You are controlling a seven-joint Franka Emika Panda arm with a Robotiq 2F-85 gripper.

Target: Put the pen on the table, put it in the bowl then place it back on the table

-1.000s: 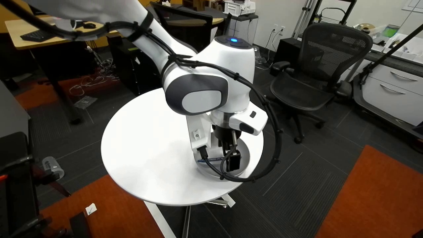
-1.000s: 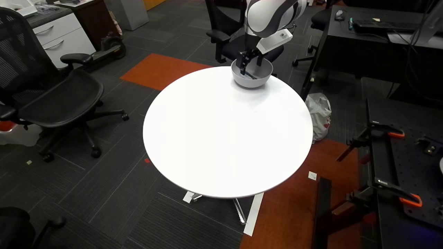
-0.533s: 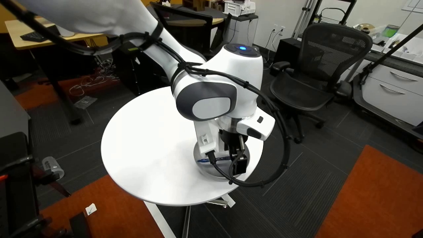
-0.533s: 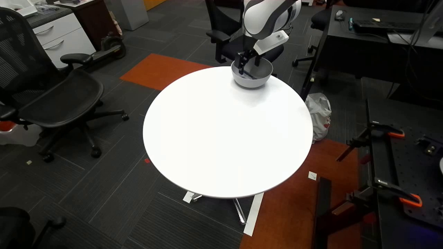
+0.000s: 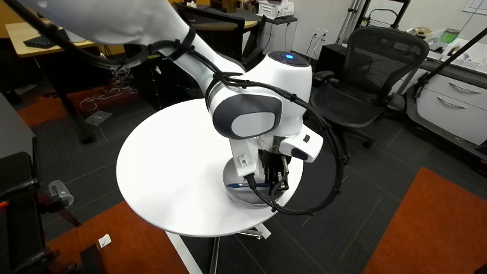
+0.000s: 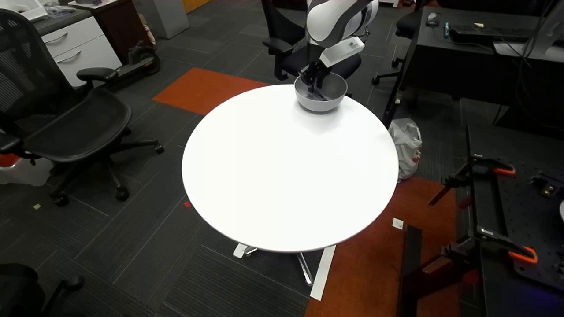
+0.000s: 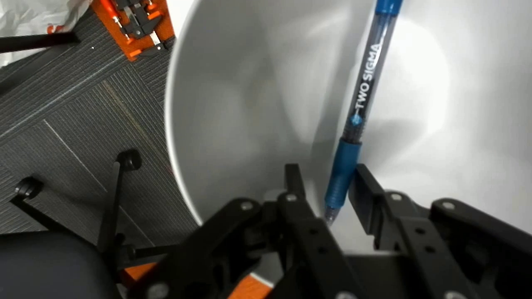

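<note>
Wrist view, left to right: a white plastic bag (image 7: pixel 37 18) occupies the upper corner, above dark carpet (image 7: pixel 91 108) and a black chair (image 7: pixel 54 265). The pale rim of the grey bowl (image 7: pixel 232 124) follows, its interior filling most of the frame. The end effector (image 7: pixel 328 180) reaches into the bowl from the lower edge, its two fingers (image 7: pixel 294 178) standing apart. Between them is the lower part of the blue pen (image 7: pixel 358 112), which lies slanted in the bowl, lettered TWO SIGMA along the barrel, its upper end cut off by the frame. A gap separates the pen from the finger nearer the left of this view; the finger nearer the right is at the pen's blue grip, and whether it touches or is just beside cannot be told.

In an exterior view, left to right: a wooden desk (image 5: pixel 23 30) bearing a black keyboard (image 5: pixel 40 42); a translucent container (image 5: pixel 60 192) lying on its side on the carpet; the round white bench (image 5: pixel 171 171); the bowl, standing on the bench near its right edge, with the pen inside; the white arm (image 5: pixel 247 110), extending from the upper left, a blue light (image 5: pixel 289 56) lit on it; a mesh office chair (image 5: pixel 346 108); and white drawers (image 5: pixel 454 101). Both exterior views show the end effector pointing down within the bowl's rim. Toward the right of an exterior view are black clamps (image 6: pixel 498 240) with orange tips.
</note>
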